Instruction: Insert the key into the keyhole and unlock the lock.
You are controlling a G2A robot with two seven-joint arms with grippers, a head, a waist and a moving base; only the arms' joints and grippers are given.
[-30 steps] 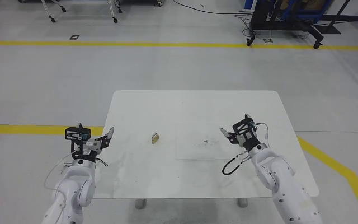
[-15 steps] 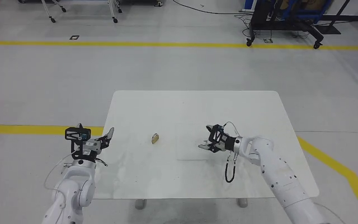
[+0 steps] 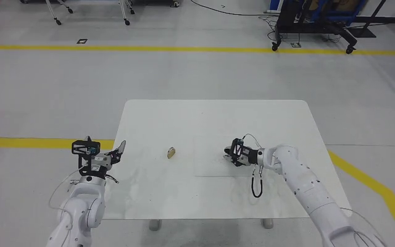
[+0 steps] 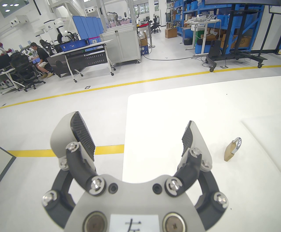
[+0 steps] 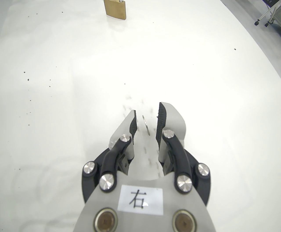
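A brass padlock [image 3: 171, 152] with a silver shackle lies left of the middle of the white table [image 3: 185, 117]; it also shows in the left wrist view [image 4: 232, 149] and the right wrist view [image 5: 115, 8]. A thin silver key [image 5: 146, 126] sits edge-on between the fingers of my right gripper [image 5: 147, 108], which is low over the table right of the padlock [image 3: 229, 155]. Its fingers are narrowly open, with a small gap on each side of the key. My left gripper [image 4: 132, 119] stands wide open and holds nothing, at the table's left edge [image 3: 105, 143].
A faint rectangular mat [image 3: 213, 157] lies under the right gripper. Small dark specks [image 5: 28, 79] dot the table. Bare table surface lies between the padlock and the key.
My right arm has swung left and down over the table to the key, and its fingers have narrowed around it. The left arm and the padlock have not moved.
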